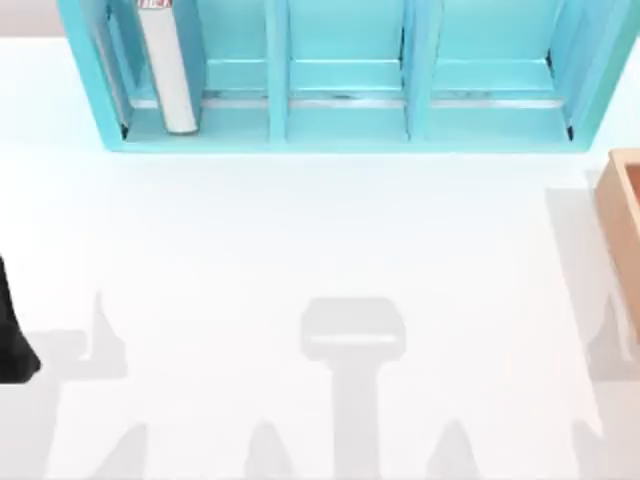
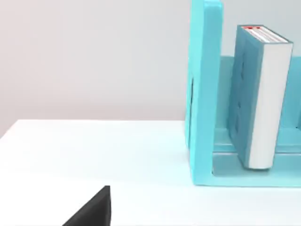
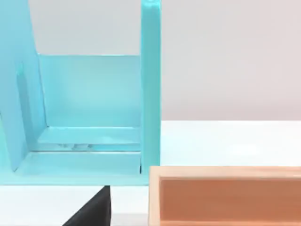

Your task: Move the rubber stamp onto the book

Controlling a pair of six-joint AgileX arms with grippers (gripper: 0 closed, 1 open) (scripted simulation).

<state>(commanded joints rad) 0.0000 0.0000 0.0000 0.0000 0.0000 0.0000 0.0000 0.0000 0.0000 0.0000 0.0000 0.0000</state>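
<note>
Against the table's (image 1: pixel 300 250) far edge stands a light-blue shelf unit (image 1: pixel 340 130); the book (image 2: pixel 263 94), teal cover and white page edges, stands upright in the shelf's leftmost compartment. An orange-brown box (image 1: pixel 625 210) sits just right of the shelf. Left arm (image 1: pixel 15 330) is parked at the table's left edge, well in front of the shelf; finger state cannot be told.

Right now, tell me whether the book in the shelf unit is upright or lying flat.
Upright: the book stands on end, white page edges outward, in the left compartment of the light-blue shelf unit.
</note>
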